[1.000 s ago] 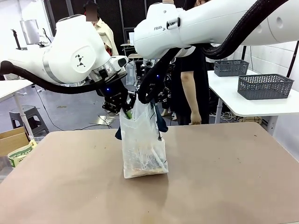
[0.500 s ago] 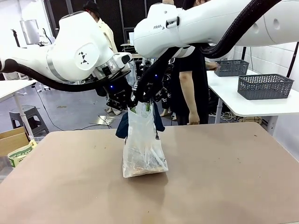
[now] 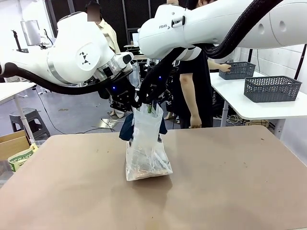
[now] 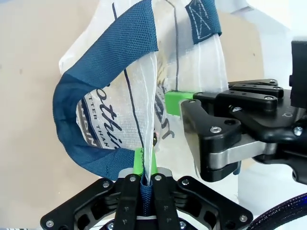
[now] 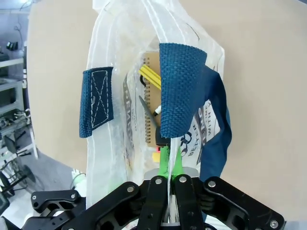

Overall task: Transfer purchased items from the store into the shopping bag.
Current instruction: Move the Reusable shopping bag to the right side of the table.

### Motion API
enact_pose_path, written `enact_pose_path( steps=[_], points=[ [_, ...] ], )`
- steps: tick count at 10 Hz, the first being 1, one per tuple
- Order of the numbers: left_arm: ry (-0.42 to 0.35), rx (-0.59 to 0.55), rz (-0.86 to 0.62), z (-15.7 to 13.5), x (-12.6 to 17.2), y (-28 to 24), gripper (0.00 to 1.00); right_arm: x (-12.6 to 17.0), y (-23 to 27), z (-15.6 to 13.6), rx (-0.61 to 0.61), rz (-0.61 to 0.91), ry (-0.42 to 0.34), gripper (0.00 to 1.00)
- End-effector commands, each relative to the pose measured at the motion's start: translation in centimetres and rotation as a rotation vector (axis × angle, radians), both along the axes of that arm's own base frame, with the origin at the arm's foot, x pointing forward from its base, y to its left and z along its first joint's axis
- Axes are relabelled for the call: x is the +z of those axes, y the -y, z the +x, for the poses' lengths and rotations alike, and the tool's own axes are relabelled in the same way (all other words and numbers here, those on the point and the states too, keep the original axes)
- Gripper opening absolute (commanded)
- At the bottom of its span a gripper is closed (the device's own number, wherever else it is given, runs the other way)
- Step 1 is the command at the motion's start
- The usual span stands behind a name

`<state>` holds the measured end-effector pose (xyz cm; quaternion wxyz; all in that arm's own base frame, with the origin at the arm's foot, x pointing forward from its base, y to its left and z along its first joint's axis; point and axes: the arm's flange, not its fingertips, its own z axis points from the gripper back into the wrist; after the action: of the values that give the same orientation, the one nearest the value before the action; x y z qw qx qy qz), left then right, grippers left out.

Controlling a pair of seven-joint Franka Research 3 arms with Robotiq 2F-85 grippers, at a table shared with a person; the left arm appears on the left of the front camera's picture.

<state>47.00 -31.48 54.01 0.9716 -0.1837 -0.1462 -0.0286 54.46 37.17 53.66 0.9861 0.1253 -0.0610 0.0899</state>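
Front view: the left gripper [image 3: 127,102] and the right gripper [image 3: 150,97] are brought close together above the table [image 3: 230,182], and both are clamped on the top of the shopping bag [image 3: 146,153].

Left wrist view: the jaws of the left gripper [image 4: 144,178] are closed to a narrow slit. A fold of the clear film of the shopping bag [image 4: 187,57] and the root of a navy strap handle [image 4: 81,110] are pinched between the green pads. The right gripper [image 4: 178,99] is seen just beside it, pressed against the same film.

Right wrist view: the right gripper [image 5: 169,168] is likewise clenched on the rim of the shopping bag [image 5: 115,57], at the foot of the other strap handle [image 5: 180,91]. Inside the bag a tan spiral-bound item [image 5: 152,103] and a yellow stick-shaped item [image 5: 149,77] are visible through the mouth.

The bag is held upright near the middle of the table, with its long axis vertical and its mouth pointing up towards the grippers. Its base is set on the tabletop, where tan contents [image 3: 144,175] are gathered. The top is drawn narrow and the body widens downward.

Background: a person [image 3: 194,86] is standing at the far side, and two dark slotted baskets [image 3: 272,88] are placed on a white side table.
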Motion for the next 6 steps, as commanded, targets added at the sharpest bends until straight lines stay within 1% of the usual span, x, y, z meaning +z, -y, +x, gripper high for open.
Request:
enact_pose_path(
  steps=[1, 3, 5, 6],
  points=[
    [0.029, -0.038, -0.052, 0.0, 0.1, -0.5, 0.00, 0.2, 0.0, 0.2, 0.013, 0.040, 0.007, 0.00],
    [0.052, -0.040, -0.051, 0.0, 0.1, -0.6, 0.00, 0.2, 0.0, 0.1, 0.007, 0.029, 0.006, 0.00],
    [0.038, -0.025, -0.044, 0.2, -0.6, -0.9, 0.00, 0.1, -0.2, 0.0, -0.027, 0.008, -0.004, 0.00],
    [0.058, -0.026, 0.002, 0.3, -0.9, -1.0, 0.00, 0.0, -0.5, -0.2, -0.015, -0.036, -0.001, 0.00]
  ],
)
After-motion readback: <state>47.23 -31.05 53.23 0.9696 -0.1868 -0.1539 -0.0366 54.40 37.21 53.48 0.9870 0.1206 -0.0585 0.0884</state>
